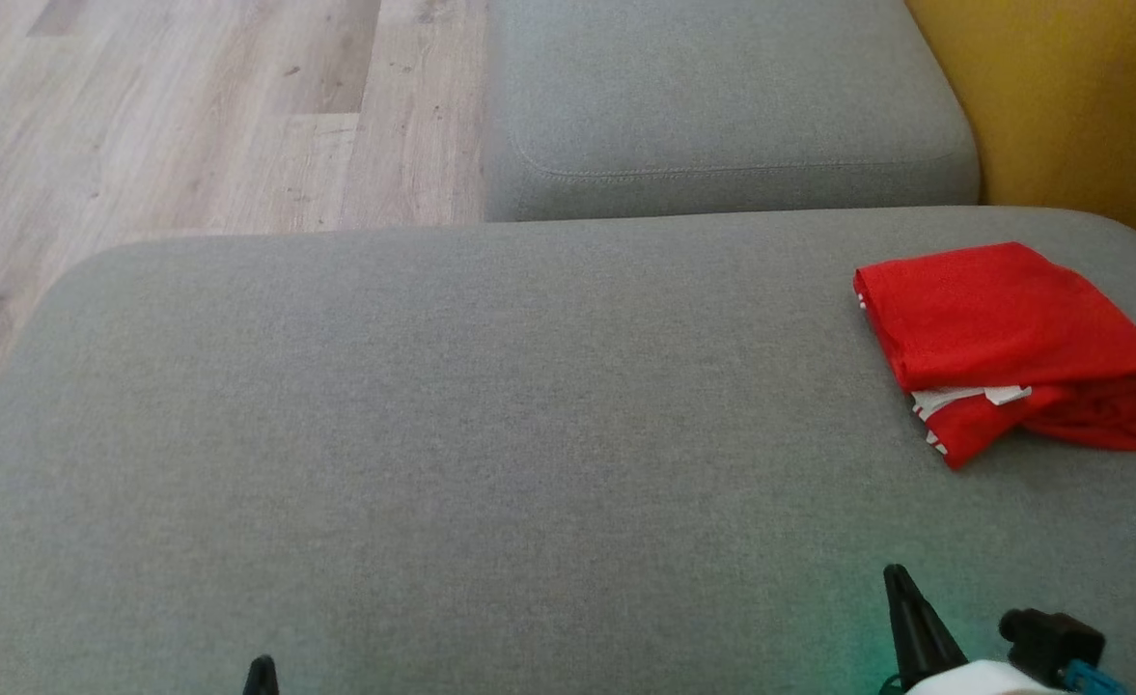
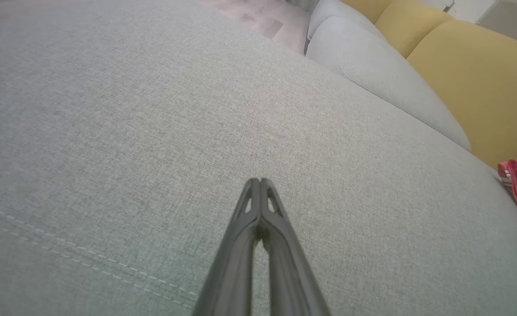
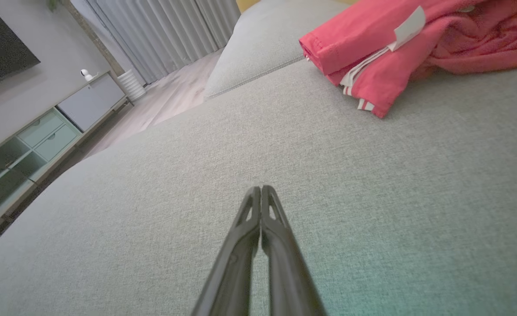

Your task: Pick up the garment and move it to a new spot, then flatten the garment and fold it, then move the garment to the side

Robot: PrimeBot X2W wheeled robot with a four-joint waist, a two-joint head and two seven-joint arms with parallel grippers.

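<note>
Grey cushion (image 1: 432, 434) bears folded red garment (image 1: 1002, 338); wood floor (image 1: 191, 116) beyond.

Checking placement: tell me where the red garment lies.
Head view: the red garment lies folded on the grey cushion, right side, near the yellow backrest, ahead of the right hand.

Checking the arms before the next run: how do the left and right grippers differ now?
The right gripper sits nearer the red fabric garment; the left gripper is far from it. The right reaches further up the grey fabric cushion than the left. Both are shut and empty.
</note>
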